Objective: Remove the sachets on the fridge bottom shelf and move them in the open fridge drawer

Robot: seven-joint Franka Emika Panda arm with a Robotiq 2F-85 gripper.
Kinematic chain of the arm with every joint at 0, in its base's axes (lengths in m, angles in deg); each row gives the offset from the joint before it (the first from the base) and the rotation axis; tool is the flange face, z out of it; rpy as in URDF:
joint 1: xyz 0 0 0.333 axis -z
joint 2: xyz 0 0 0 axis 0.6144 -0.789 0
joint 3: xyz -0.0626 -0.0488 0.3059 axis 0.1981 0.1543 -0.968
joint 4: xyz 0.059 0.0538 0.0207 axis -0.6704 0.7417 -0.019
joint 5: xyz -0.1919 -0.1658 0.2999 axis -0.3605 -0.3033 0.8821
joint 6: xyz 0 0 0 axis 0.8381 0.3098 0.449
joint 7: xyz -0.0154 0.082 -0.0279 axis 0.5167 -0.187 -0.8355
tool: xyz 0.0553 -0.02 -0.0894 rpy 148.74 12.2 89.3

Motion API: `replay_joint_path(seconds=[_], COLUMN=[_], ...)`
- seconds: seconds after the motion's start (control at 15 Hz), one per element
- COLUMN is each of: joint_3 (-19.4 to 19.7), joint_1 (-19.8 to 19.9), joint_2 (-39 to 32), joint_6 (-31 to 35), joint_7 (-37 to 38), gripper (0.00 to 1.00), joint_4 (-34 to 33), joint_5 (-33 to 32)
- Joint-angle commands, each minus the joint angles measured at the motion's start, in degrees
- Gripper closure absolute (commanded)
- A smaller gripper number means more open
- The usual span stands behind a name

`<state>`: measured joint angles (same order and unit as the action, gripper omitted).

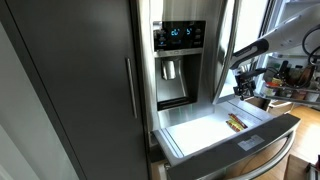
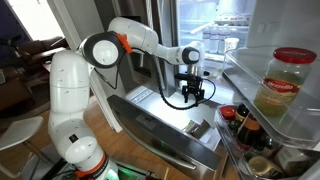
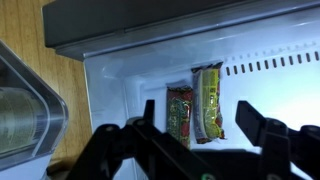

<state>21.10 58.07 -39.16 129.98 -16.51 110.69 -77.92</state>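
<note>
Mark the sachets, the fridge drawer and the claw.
sachets [image 3: 207,100], wrist view, middle of the right-hand packet.
fridge drawer [image 1: 200,132], in an exterior view, bare white floor.
claw [image 2: 193,99], in an exterior view, midway between its fingertips.

Two sachets [image 3: 208,100], as you see them in the wrist view, lie flat on the white floor of the open fridge drawer [image 3: 275,90]. They sit side by side, long edges parallel and close together, the left one mostly dark red, the right one mainly yellow with red marks. In an exterior view the sachets [image 1: 235,123] rest toward one end of the pulled-out, brightly lit fridge drawer [image 1: 195,135], behind its steel front.
</note>
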Motion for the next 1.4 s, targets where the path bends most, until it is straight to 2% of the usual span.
replay_joint_path(seconds=[0.0,0.13,0.2,0.33,0.93,1.33], joint_3=[-0.4,-0.4,-0.4,-0.7,2.4,2.2], joint_1=[0.3,0.3,0.3,0.5,6.9,5.6], joint_2=[0.2,0.3,0.3,3.4,13.7,20.7], joint_6=[-0.2,-0.2,-0.2,1.0,4.8,10.8], joint_7=[-0.1,-0.2,-0.2,-3.5,-23.7,-28.6], gripper=[0.16,0.16,0.04,0.00,0.00,0.00], joint_4=[0.0,0.3,0.3,4.7,18.9,30.5], joint_5=[-0.1,-0.2,-0.2,-0.9,0.7,3.2])
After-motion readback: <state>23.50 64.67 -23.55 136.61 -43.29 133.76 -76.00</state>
